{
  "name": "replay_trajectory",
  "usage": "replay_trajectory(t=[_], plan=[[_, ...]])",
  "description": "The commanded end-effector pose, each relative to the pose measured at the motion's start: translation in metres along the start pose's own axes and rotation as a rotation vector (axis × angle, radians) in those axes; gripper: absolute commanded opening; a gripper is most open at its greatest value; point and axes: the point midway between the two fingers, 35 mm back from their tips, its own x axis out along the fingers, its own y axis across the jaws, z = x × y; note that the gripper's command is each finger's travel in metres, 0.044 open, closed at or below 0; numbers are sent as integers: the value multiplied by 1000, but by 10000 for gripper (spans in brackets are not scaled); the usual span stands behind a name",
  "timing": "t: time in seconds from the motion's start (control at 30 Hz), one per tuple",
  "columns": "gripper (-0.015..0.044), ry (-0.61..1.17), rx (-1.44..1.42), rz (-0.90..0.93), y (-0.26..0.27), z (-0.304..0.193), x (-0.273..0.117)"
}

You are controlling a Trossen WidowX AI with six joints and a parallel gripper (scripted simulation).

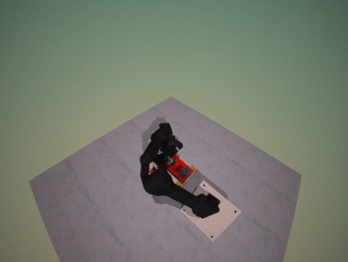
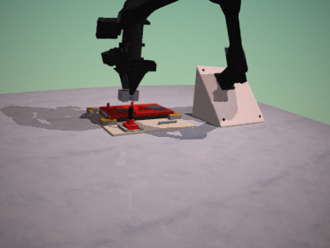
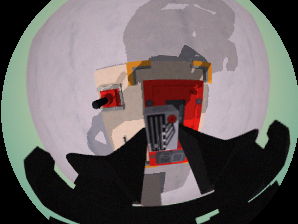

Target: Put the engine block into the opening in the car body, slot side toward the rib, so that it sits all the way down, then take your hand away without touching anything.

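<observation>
The grey engine block [image 1: 169, 160] [image 2: 128, 95] [image 3: 162, 137] is between the fingers of my gripper [image 2: 130, 90] [image 3: 161, 129], which is shut on it. In the wrist view its upper face shows dark slots and a red round spot. The block hangs a little above the red car body [image 1: 176, 165] [image 2: 157, 109] [image 3: 162, 90], with a gap below it in the exterior view. In the wrist view it covers the left middle part of the body. A dark recess [image 3: 175, 104] shows just beyond it, partly hidden by the block. The rib cannot be made out.
Orange corner pieces [image 2: 107, 121] [image 3: 138, 65] stand around the car body. Beside it, a cream board [image 2: 114, 131] [image 3: 108, 76] carries a red piece [image 2: 131, 126] [image 3: 110, 97] with an upright black peg, and a grey bar [image 2: 167, 121]. The white wedge [image 1: 221, 217] [image 2: 243, 112] bears the arm's base.
</observation>
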Motion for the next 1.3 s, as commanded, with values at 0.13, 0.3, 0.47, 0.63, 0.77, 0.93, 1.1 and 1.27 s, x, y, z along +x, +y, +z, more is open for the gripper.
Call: replay_trajectory(t=[0.13,0.3,0.47,0.63,0.77,0.93,1.1,1.27], plan=[[0,-4,34,-4,-24,-3,9],[0,-5,49,-3,-33,-4,13],[131,-5,51,-3,-33,-4,13],[160,-5,48,-3,-33,-4,13],[160,-5,48,-3,-33,-4,13],[160,-5,48,-3,-33,-4,13],[160,-5,47,-3,-34,-3,13],[160,-5,47,-3,-34,-3,13]])
